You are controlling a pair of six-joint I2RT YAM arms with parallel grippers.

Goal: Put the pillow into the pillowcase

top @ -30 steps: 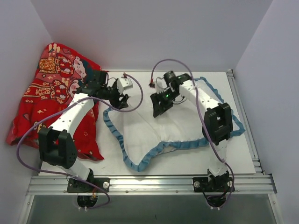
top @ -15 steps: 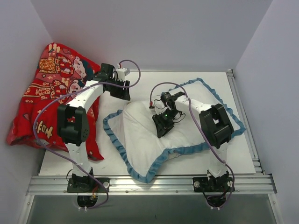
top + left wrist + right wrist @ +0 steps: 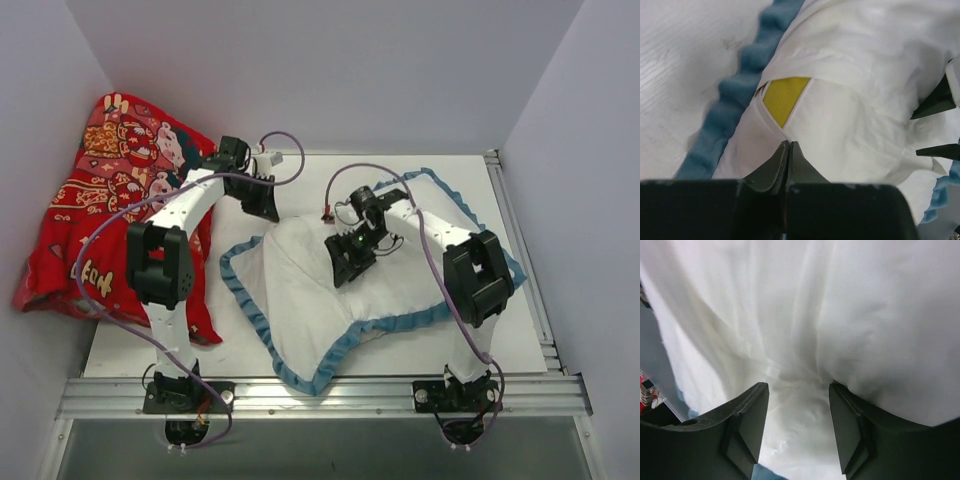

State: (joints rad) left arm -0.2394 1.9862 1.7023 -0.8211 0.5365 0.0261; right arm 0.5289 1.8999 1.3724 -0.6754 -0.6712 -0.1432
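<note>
The left hand (image 3: 788,145) has its two fingers pressed flat together, the tip resting on a fold of white cloth. Whether any cloth is nipped between them cannot be told. Just beyond the tip, two white flaps part in a slit and a yellow patch (image 3: 785,98) shows there. A blue ruffle (image 3: 732,95) runs along the edge beside it.

The right hand (image 3: 797,390) has its fingers apart and pushed down into soft white cloth that bulges up between them without being pinched.

From above, the left hand (image 3: 263,200) sits at the far left corner of the pillowcase (image 3: 300,295) and the right hand (image 3: 349,264) is on its middle. The pillowcase lies plump in the middle of the worktop (image 3: 525,335), white side out, with the blue trim all round. Which white is the pillow and which is the cover cannot be told. A red patterned cloth (image 3: 100,200) is heaped at the left, well clear of the right hand.
</note>
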